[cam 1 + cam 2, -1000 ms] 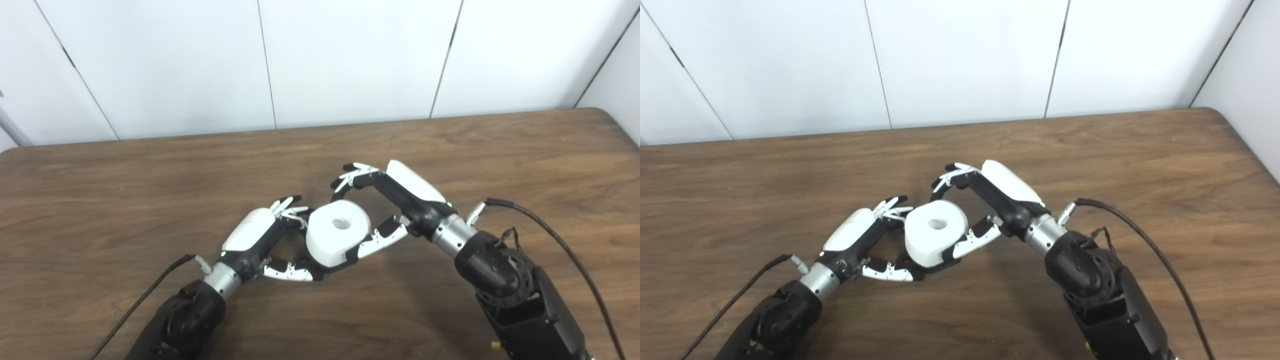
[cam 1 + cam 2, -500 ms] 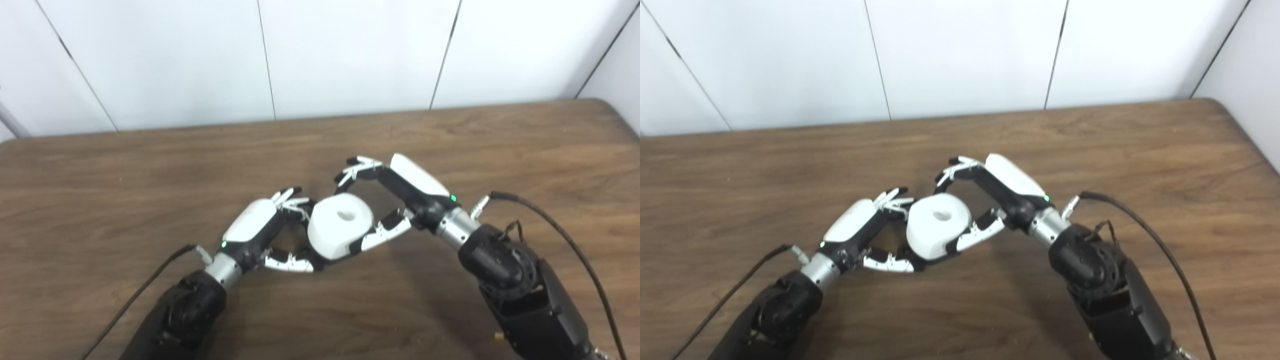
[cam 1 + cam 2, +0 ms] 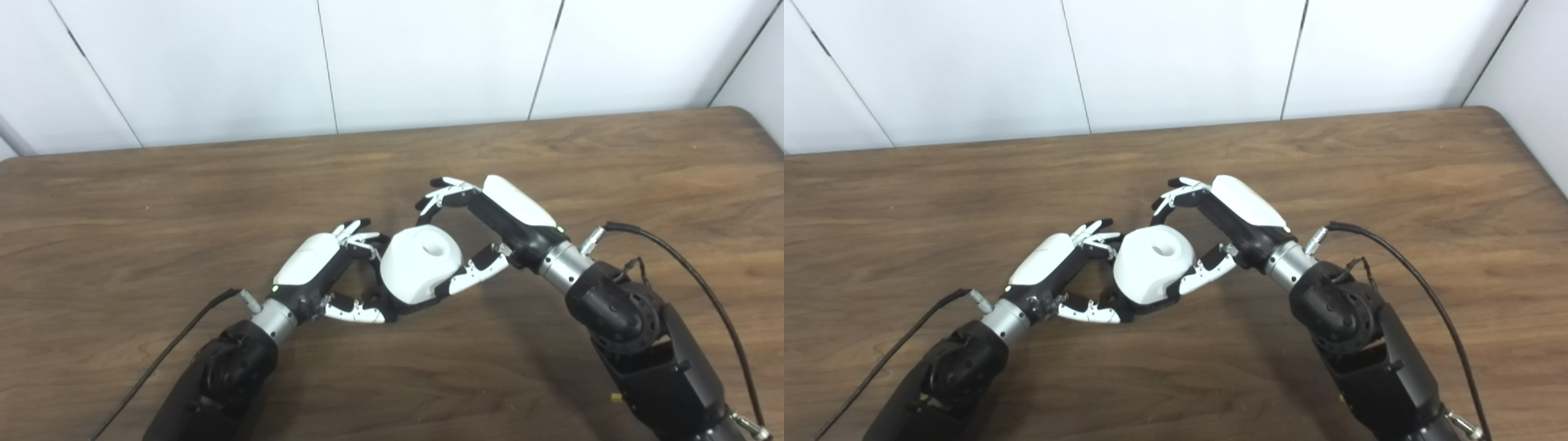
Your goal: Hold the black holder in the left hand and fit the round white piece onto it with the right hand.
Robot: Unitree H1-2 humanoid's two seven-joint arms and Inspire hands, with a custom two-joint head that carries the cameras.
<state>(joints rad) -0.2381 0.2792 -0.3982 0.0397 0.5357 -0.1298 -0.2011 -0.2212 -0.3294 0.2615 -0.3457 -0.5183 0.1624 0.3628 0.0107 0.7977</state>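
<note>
Fitting step in hand. The round white piece [image 3: 420,263] sits between both hands above the worktop [image 3: 122,202]; left hand [image 3: 324,278] clamped on the mostly hidden black holder [image 3: 1145,304], right hand [image 3: 484,236] clasps the piece. Next, judged: press it fully home.

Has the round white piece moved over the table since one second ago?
No, not noticeably. The round white piece sits higher in the picture, but the far edge of the table rose about as much, so it was the camera that moved.
</note>
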